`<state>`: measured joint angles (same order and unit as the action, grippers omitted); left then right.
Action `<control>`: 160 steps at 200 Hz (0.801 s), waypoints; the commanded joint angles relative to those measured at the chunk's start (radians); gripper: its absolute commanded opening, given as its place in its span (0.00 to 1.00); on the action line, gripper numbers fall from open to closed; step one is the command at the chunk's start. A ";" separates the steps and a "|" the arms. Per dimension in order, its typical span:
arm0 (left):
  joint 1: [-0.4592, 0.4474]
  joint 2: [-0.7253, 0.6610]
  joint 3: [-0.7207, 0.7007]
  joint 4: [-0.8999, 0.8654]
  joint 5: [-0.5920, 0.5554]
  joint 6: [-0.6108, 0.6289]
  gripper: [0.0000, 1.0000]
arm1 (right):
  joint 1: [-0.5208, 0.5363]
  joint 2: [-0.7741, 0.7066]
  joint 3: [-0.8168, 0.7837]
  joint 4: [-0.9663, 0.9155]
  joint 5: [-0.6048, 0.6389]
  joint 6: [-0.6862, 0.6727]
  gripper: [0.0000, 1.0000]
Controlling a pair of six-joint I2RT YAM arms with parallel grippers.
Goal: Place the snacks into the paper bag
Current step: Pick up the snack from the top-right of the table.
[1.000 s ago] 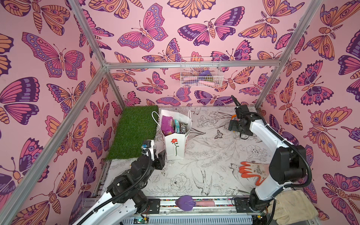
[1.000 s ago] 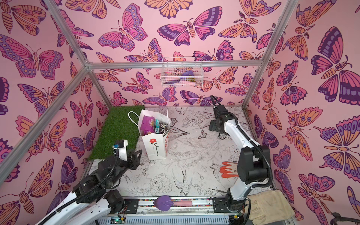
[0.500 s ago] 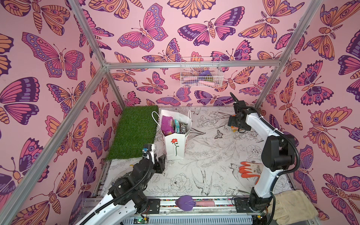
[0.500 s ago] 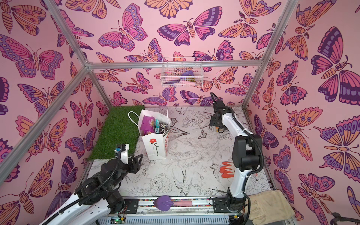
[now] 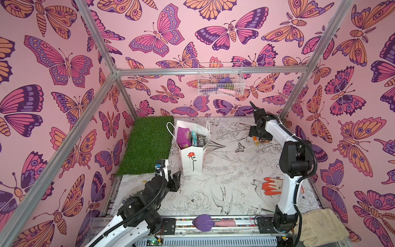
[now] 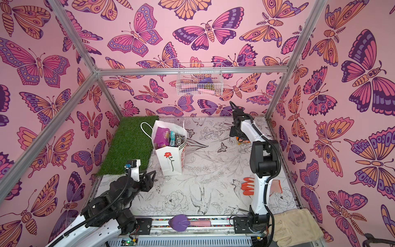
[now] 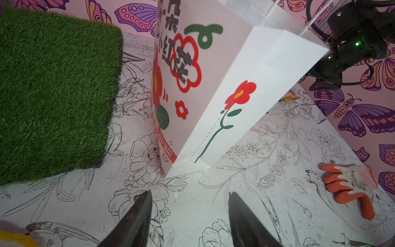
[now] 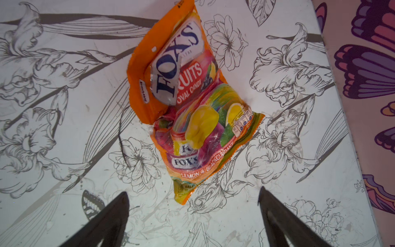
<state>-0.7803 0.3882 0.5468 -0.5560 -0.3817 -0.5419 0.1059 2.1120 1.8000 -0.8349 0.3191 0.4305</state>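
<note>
Wide-open, empty right end effector (image 8: 193, 191) poised over an orange FOX'S candy packet (image 8: 192, 111), with the packet's lower edge lying between the spread fingertips and the rest stretching ahead of them. Glossy and crumpled, flat on the floral-print bench (image 8: 53, 160), one upper corner folded over. White logo patch with blue "FOX'S" lettering, "FRUITS OVAL CANDY" beside it, pictured yellow, green and red sweets below, "LEMON & BLACKCURRANT" along the edge nearest the fingertips. Left end effector (image 7: 190, 192) raised well above the bench, jaws partly apart and gripping nothing, with the white paper bag (image 7: 245, 85) standing just ahead of its fingertips. Red flower on a dark green stem on the narrow face; larger red blossoms and black characters on the broad face. Visible in a top view inside the bag's open mouth: purple packet (image 5: 183, 136), teal packet (image 5: 194, 138), dark brown wrapper (image 5: 201, 141). Bag well apart from the right end effector.
</note>
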 commanded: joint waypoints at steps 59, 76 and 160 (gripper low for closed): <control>-0.005 -0.017 -0.010 -0.036 0.010 -0.020 0.59 | -0.020 0.140 0.151 -0.100 0.020 -0.029 0.88; -0.005 -0.015 -0.007 -0.035 0.012 -0.020 0.59 | -0.021 0.158 0.163 -0.102 0.018 -0.033 0.85; -0.006 -0.014 0.008 -0.048 0.015 -0.024 0.59 | -0.021 0.246 0.228 -0.127 -0.011 -0.048 0.76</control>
<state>-0.7803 0.3843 0.5468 -0.5777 -0.3805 -0.5591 0.0914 2.3234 1.9903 -0.9115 0.3199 0.4026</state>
